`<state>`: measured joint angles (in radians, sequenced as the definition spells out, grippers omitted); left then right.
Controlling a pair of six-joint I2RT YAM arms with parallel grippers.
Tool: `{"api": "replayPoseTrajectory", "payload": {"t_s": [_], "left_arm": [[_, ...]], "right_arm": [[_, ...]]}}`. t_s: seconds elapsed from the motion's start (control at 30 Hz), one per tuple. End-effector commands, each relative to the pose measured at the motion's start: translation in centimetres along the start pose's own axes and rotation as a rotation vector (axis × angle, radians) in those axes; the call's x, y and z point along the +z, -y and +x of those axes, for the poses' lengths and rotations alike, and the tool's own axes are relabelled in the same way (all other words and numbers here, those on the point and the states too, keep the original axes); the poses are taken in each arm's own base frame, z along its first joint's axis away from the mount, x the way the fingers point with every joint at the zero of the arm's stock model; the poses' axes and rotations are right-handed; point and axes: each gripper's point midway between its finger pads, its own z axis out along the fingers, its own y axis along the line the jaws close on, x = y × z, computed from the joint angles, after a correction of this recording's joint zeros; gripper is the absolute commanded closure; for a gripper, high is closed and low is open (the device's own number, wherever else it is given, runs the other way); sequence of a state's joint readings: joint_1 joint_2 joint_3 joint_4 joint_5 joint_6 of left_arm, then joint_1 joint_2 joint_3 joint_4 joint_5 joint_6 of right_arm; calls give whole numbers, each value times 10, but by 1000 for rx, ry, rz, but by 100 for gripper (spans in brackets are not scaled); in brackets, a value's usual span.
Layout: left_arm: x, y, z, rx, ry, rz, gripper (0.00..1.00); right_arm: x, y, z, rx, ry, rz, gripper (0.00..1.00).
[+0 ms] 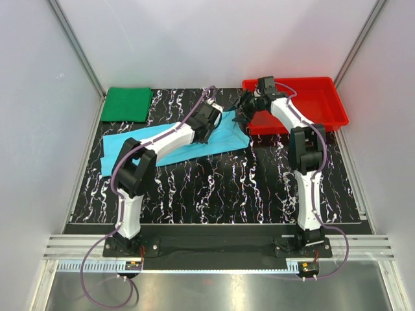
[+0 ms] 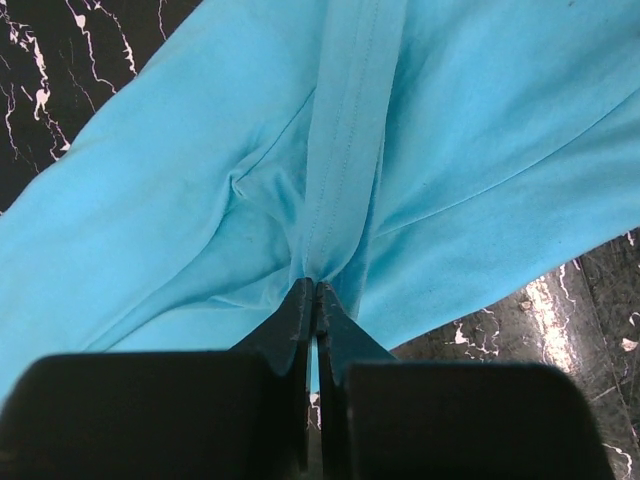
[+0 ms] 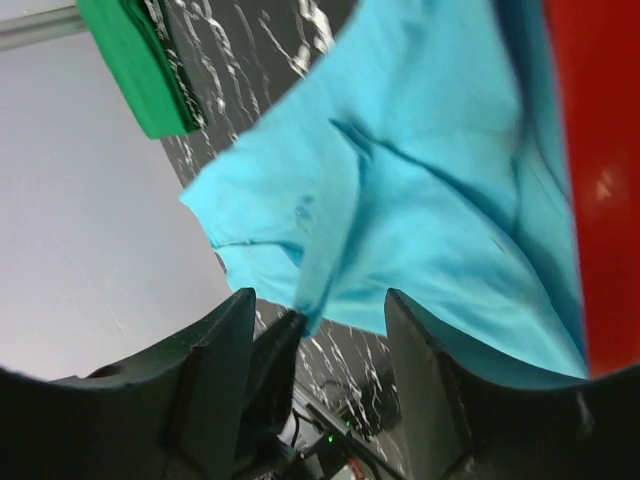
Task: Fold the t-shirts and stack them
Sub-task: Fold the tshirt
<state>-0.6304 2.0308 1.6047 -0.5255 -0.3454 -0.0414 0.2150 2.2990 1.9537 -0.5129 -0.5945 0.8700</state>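
- White-walled enclosure, black marbled tabletop [image 1: 214, 188]; all the work is confined to its far half.
- Cyan t-shirt [image 1: 115, 150] is laid in a long diagonal band from left centre toward the far right, partly bunched. It is judged mid-fold and not yet stacked.
- Red tray [image 1: 324, 107] is parked at the far right corner. The shirt's right end is seen at its near-left edge; whether it touches or overlaps cannot be told.
- Green t-shirt [image 1: 128, 103] is already folded flat at the far left corner, apart from the cyan one. It is likely meant as the stack base.
- Left gripper [image 2: 313, 290] is clamped tight on a seamed ridge of cyan cloth, presumably so the fold can be carried over.
- Right gripper [image 3: 318, 300] is held with jaws well apart. The raised cyan ridge is still beyond them and nothing is pinched; it is probably lined up for a second grab.
- Hidden: the shirt's middle is covered by the left arm in the overhead view. Sleeves and collar can't be told apart, and the right wrist view is slightly blurred.
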Motion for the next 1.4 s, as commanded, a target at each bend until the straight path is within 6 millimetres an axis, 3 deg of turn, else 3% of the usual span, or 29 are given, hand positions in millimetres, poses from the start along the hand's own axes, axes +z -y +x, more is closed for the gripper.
{"api": "replayPoseTrajectory", "payload": {"t_s": [0.0, 0.03, 0.17, 0.3, 0.47, 1.13, 1.37], "left_arm": [[-18, -7, -27, -35, 98, -1, 100], [-18, -7, -28, -38, 101, -1, 100], [-16, -6, -30, -41, 101, -1, 100], [-14, -8, -32, -49, 101, -3, 100], [-13, -11, -32, -62, 97, -1, 100], [-10, -10, -33, -85, 97, 22, 100], [-9, -10, -33, -90, 96, 27, 100]], "right_arm": [[15, -25, 6, -30, -21, -20, 37], [16, -32, 0, -51, -1, -23, 36], [39, -20, -3, -45, 0, 4, 41], [57, -20, -4, -75, 7, -10, 53], [76, -20, -3, -168, 16, -5, 54], [99, 3, 5, -285, -1, 69, 56], [104, 0, 5, -297, -5, 49, 60]]}}
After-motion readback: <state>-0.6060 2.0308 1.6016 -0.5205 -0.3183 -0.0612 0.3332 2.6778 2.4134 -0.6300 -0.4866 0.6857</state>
